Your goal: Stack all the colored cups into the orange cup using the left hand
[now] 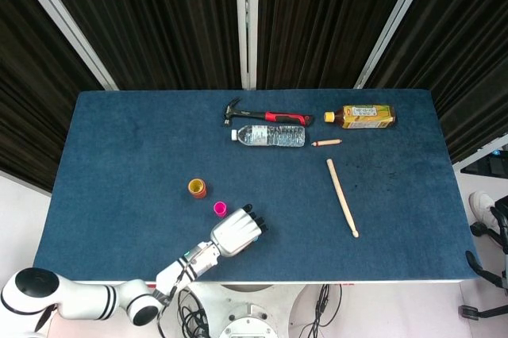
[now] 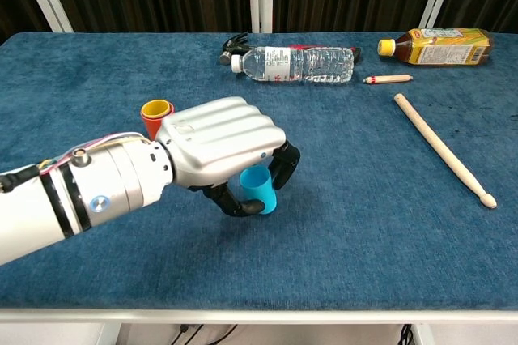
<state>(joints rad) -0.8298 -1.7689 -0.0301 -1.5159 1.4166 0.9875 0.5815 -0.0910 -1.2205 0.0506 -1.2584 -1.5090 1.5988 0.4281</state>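
Head view: left hand point(image 1: 236, 232) sits near the near table point(image 1: 119, 155) edge, fingers curled; the blue cup isn't visible under it. Pink cup point(image 1: 220, 209) stands just beside the fingertips, orange cup point(image 1: 197, 188) further left and far. Risk: a swing toward orange clips pink. Open cloth to the right.

Chest view: left hand point(image 2: 218, 146) pinches the blue cup point(image 2: 258, 188) between thumb and fingers, cup tilted. Grip looks shallow; it could slip or twist out. Orange cup point(image 2: 156, 116) is just behind the hand, easy to knock. Right hand not visible.
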